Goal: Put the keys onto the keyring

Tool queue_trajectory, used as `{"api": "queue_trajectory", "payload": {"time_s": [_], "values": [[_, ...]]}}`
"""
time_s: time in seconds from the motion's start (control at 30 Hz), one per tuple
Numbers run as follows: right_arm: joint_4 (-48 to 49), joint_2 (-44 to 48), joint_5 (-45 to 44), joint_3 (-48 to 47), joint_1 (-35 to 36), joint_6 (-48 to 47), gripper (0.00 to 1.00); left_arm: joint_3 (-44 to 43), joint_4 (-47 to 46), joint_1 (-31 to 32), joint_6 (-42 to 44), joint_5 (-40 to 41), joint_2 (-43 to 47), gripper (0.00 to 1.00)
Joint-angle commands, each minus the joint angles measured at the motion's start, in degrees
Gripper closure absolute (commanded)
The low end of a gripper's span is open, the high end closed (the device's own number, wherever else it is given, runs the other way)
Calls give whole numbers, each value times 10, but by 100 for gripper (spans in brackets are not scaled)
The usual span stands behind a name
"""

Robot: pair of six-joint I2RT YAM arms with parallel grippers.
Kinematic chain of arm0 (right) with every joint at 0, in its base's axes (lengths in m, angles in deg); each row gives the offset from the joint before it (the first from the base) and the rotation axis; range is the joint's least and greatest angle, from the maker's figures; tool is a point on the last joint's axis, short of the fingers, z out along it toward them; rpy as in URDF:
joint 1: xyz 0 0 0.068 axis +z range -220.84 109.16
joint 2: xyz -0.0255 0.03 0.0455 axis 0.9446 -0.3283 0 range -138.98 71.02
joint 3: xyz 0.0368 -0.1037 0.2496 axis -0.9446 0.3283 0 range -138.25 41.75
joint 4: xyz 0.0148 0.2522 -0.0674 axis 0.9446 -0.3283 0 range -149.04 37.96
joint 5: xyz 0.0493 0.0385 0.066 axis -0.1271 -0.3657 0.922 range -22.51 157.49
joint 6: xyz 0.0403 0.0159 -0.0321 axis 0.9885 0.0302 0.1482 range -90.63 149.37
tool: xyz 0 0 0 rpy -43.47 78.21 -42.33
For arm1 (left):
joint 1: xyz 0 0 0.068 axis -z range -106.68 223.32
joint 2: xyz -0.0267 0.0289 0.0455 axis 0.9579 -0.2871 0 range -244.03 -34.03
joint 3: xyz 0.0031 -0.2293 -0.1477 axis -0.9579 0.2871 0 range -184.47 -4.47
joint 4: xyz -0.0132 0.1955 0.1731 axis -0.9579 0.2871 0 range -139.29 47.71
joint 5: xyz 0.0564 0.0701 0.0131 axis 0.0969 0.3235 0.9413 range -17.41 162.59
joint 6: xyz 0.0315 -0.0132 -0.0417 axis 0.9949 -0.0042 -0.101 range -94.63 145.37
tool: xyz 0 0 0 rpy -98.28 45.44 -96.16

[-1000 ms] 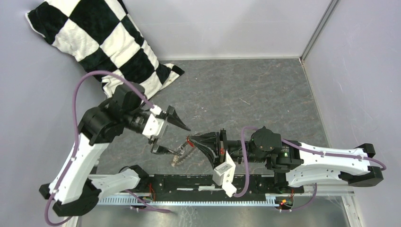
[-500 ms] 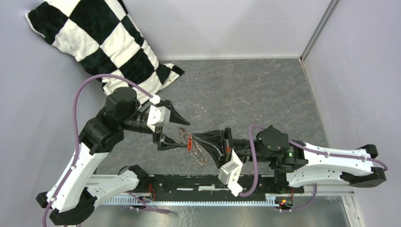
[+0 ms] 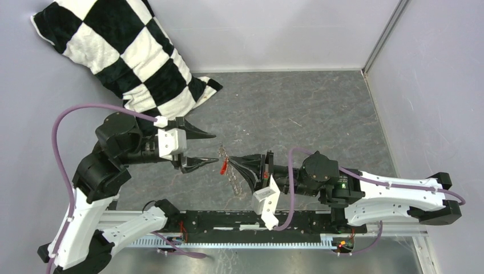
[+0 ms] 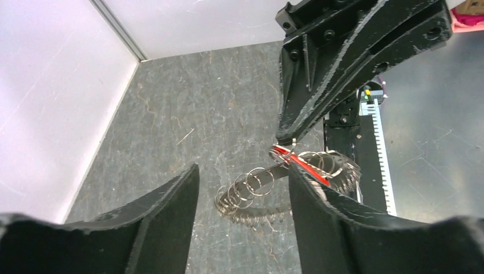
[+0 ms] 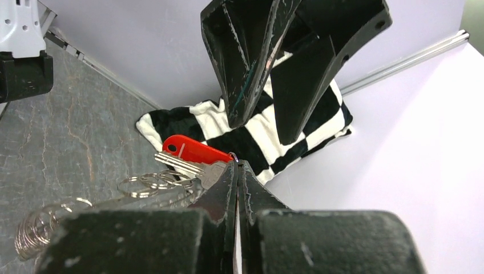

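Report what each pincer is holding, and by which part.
Right pincer, shut, pinches the small ring that joins the silvery keys and the red tag; the metal keyring bunch dangles from it. Left pincer is open, holding nothing.

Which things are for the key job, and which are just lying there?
For the job:
red-tagged keys
keyring
left tool, open beside them
right tool, shut, holding the keys up

Just lying about:
checkered pillow, in the far corner
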Motion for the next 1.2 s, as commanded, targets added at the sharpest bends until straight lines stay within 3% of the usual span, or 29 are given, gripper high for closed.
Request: {"api": "queue_trajectory", "payload": {"time_s": [0.0,0.43,0.77,1.17], "values": [[44,-1,-31,-29,1,18,99,12,3,-2,6,-27,-2,37],[76,-1,-37,-10,1,28,99,108,-71,-1,-29,63,57,51],[80,-2,-24,-5,0,33,99,125,-57,-2,-46,-53,67,36],[83,-2,-7,4,-4,50,99,122,-117,-3,-44,7,68,53]]}}
